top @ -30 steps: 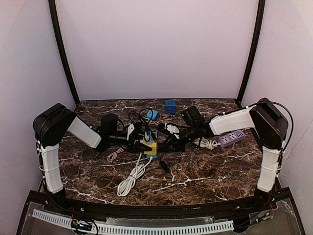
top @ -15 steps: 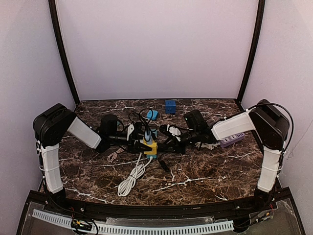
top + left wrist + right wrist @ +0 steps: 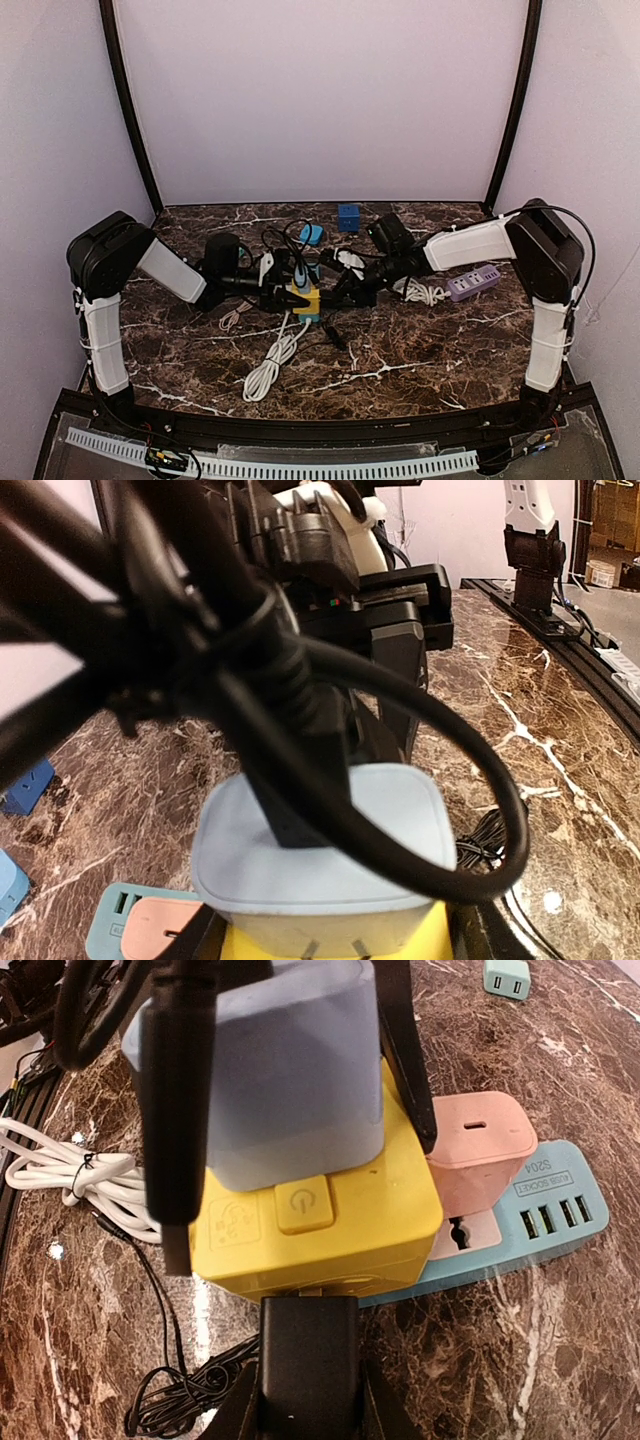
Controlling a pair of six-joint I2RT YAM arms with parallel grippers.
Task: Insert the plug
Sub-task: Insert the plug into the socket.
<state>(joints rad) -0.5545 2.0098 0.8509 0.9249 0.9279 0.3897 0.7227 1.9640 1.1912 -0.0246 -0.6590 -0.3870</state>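
- Two arms reach in over the marble table (image 3: pixel 430 350), the left gripper (image 3: pixel 278 290) and the right gripper (image 3: pixel 342 290) facing each other at its middle.
- The teal power strip (image 3: pixel 545 1210) lies flat with a pink charger (image 3: pixel 475 1150) sitting on it.
- The yellow socket cube (image 3: pixel 330 1230), with a pale blue adapter (image 3: pixel 290 1070) on top, is clamped between the left jaws.
- The black plug (image 3: pixel 308 1355) is pinched in the right jaws and touches the cube's near face.

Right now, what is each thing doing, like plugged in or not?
Black plug: gripped by the right gripper, tip at the side of the yellow socket cube.
Blue adapter: atop the cube, no prongs showing.
Pink adapter: plugged into the teal power strip.
Left gripper: closed on the yellow socket cube.
White cable: bundled, lying loose.
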